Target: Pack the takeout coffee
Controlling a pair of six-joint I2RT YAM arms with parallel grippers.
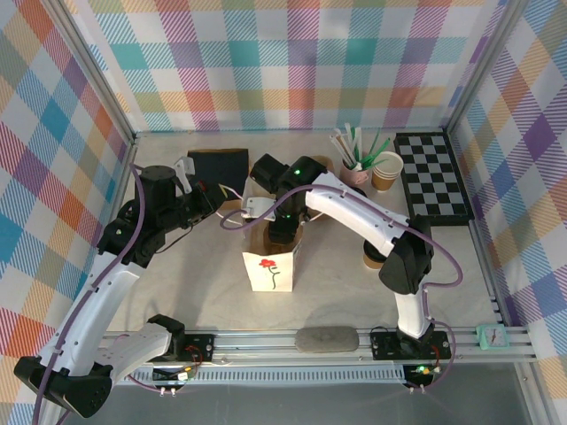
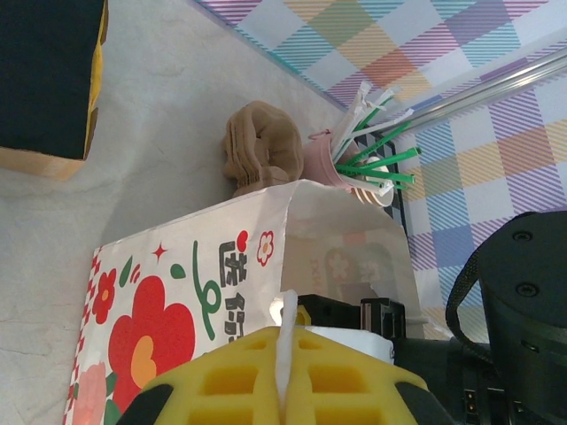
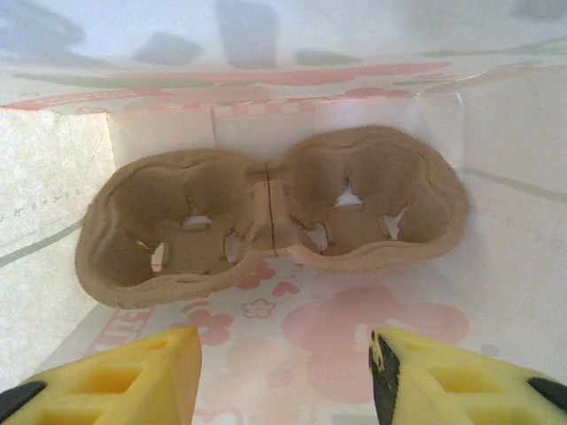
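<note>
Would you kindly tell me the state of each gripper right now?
Left gripper: closed, pinching the paper bag handle.
Right gripper: open, empty, inside the bag.

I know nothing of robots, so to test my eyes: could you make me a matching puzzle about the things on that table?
Things:
1. pulp cup carrier
2. pink cup
3. checkered mat

Descriptions:
a. holds green and white straws
b. lies flat at the far right
c. sits inside the paper bag

Pairs: 1-c, 2-a, 3-b.
</note>
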